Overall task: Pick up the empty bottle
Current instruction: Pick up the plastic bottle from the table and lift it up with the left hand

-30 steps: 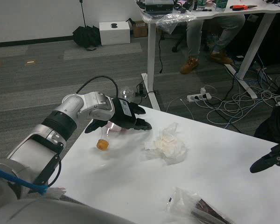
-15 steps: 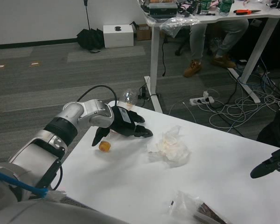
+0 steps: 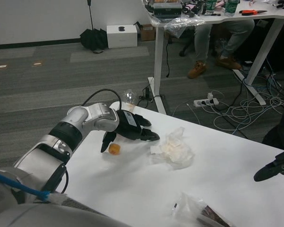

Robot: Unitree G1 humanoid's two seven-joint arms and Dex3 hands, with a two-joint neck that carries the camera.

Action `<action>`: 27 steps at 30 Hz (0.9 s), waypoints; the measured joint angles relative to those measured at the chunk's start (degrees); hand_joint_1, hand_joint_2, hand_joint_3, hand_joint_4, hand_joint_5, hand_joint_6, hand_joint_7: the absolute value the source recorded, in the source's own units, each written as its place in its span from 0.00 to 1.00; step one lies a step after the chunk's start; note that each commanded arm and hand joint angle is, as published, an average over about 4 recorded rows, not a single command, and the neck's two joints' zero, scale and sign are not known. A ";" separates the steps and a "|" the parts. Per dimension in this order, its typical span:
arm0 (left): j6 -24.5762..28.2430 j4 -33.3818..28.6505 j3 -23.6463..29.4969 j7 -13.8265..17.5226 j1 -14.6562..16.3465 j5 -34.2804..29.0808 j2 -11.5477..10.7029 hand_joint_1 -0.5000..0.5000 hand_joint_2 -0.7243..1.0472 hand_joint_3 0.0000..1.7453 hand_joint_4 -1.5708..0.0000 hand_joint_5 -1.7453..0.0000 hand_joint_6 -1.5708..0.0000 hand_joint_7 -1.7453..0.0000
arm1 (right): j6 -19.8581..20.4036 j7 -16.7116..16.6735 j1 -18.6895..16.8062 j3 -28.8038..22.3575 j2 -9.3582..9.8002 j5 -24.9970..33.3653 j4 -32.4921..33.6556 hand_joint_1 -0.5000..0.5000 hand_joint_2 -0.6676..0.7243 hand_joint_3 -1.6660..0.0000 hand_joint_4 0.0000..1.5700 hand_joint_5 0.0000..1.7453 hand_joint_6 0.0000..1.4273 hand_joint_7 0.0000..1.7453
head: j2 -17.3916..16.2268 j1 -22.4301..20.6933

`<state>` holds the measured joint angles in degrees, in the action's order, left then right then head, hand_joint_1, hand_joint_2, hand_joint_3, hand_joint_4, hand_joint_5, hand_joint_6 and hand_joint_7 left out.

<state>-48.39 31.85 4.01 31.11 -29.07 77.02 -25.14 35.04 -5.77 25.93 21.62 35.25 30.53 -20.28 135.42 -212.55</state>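
The left hand reaches over the far left part of the white counter, its fingers open and spread over the body of the empty bottle. The bottle is clear plastic and lies with its rounded base toward the far counter edge and its orange cap pointing toward the robot; the base shows just beyond the hand and the cap just below it, while the middle of the bottle is hidden by the hand. Whether the bottle is lifted or resting on the counter cannot be told. To the right of the hand, close by but apart from it, lies a crumpled white tissue. At the near edge of the counter sits a clear plastic bag with something dark inside. The right hand waits at the far right edge of the view, well apart from the bottle; whether its fingers are apart or together cannot be told. Beyond the counter, a person's legs show under a second white desk, with a tangle of cables on the grey floor.
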 measured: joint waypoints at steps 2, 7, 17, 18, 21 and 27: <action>0.00 0.00 0.00 0.00 0.00 -0.01 0.10 0.00 0.55 0.00 1.00 1.00 1.00 1.00 | 0.00 0.00 0.00 0.00 0.00 0.01 0.00 0.12 0.91 1.00 0.00 0.00 0.00 0.00 | -0.04 -0.07; -0.05 -0.46 0.25 0.06 0.16 -0.01 0.11 0.00 0.55 0.00 1.00 1.00 1.00 1.00 | 0.01 0.00 0.00 -0.04 -0.01 0.04 0.00 0.12 0.91 1.00 0.00 0.00 0.00 0.00 | 0.09 -0.34; -0.18 -2.77 5.06 0.37 0.37 0.14 -0.28 0.00 0.55 0.00 1.00 1.00 1.00 1.00 | 0.07 0.00 -0.01 -0.07 -0.11 0.05 0.01 0.12 0.91 1.00 0.00 0.00 0.00 0.00 | 0.72 -0.60; -0.20 -2.79 5.53 0.37 0.30 0.17 -0.45 0.00 0.55 0.00 1.00 1.00 1.00 1.00 | 0.09 0.00 -0.01 -0.07 -0.12 0.05 0.01 0.12 0.91 1.00 0.00 0.00 0.00 0.00 | 0.70 -0.65; -0.28 -2.75 6.71 0.37 -0.10 0.48 -0.76 0.00 0.59 0.00 1.00 1.00 1.00 1.00 | 0.15 0.00 -0.01 -0.08 -0.14 0.05 0.01 0.12 0.91 1.00 0.00 0.00 0.00 0.00 | 0.63 -0.72; -0.49 -1.83 8.57 0.28 -2.09 1.08 -2.97 0.00 0.68 0.00 1.00 1.00 1.00 1.00 | 0.16 0.00 -0.02 -0.09 -0.17 0.05 0.18 0.12 0.91 1.00 0.00 0.00 0.00 0.00 | 0.33 -0.90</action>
<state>-48.88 30.02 12.58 31.38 -31.16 78.10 -28.10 35.20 -5.77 25.92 21.53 35.08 30.58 -20.10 135.75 -213.44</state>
